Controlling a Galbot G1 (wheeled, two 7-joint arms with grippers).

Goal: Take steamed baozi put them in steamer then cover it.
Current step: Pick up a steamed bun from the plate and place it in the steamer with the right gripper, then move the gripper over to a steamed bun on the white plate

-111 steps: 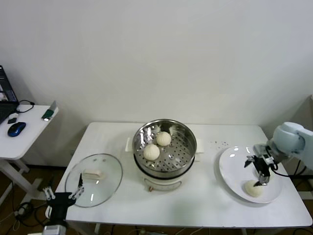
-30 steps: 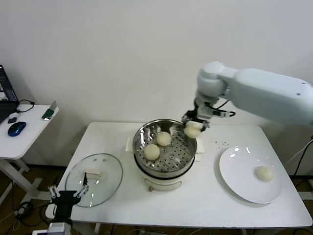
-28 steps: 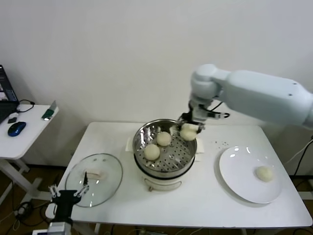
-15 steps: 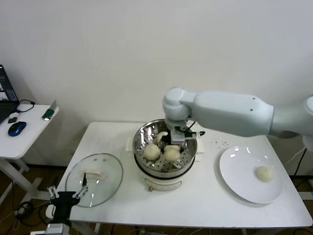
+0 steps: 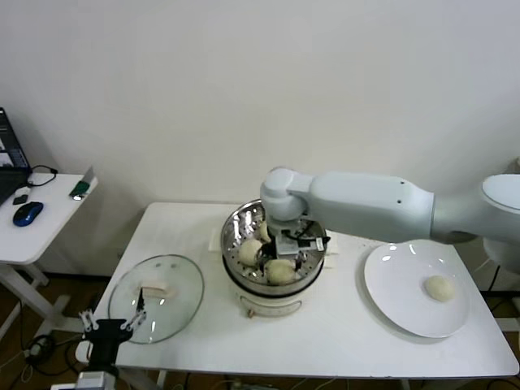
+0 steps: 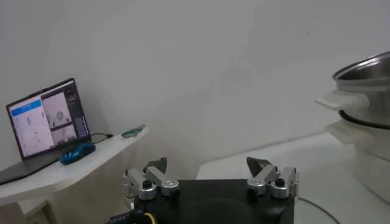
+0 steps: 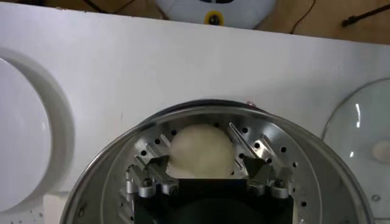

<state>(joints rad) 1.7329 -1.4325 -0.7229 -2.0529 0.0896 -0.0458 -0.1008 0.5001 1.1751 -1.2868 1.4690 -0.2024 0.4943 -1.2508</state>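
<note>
Three steamed baozi (image 5: 280, 271) in the steamer (image 5: 237, 224), one more on the white plate (image 5: 390, 280). Right gripper (image 7: 205, 153) down inside the basket, jaws spread wide around one bun. Left gripper (image 6: 209, 175) raised beside the cover (image 5: 175, 280), jaws wide, empty

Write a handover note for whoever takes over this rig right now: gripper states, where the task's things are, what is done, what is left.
Right gripper: open, low inside the steamer, jaws standing either side of a baozi resting on the perforated floor.
Left gripper: open, idle, parked off the table's front-left edge near the glass lid.
Done: three baozi in the steamer, one partly hidden by the arm.
Left: one baozi on the white plate at the right; move it into the steamer, then put the lid on, which lies flat on the table to the steamer's left.
</note>
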